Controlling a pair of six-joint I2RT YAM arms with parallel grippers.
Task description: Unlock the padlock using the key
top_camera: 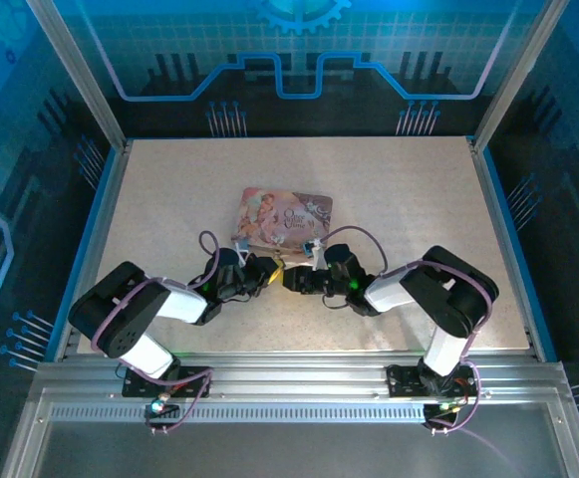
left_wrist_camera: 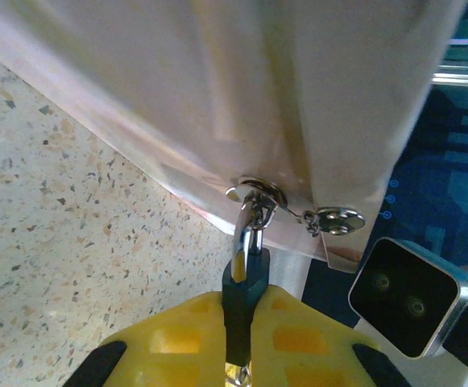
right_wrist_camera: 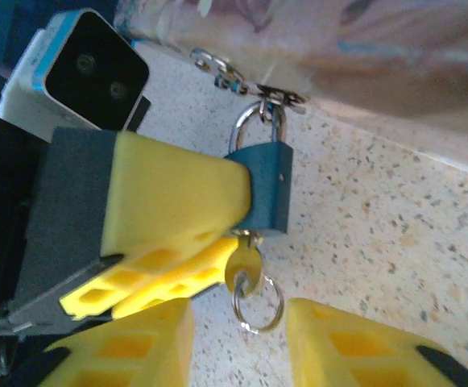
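Looking at the wrist views, your left gripper [left_wrist_camera: 235,318] is clamped on the tiny dark-blue padlock with the silver shackle [right_wrist_camera: 266,181], squeezing its flat body between the yellow pads. The lock hangs off the metal hasp loop [left_wrist_camera: 258,192] at the edge of the pink illustrated tin box [top_camera: 284,214], low over the speckled tabletop [top_camera: 419,199] between your two arms. A small pale metal key [right_wrist_camera: 244,270] sits in the keyhole with a wire ring [right_wrist_camera: 258,306] dangling. Your right gripper [right_wrist_camera: 240,326] has its jaws apart either side of that key, not pinching anything as far as I can see.

Handling-wise, I'd guess the lock is light, rigid and slick, and it'll swivel on the shackle, so grip across the flat faces. The key's thin, so pinch its flat head, not the floppy ring.
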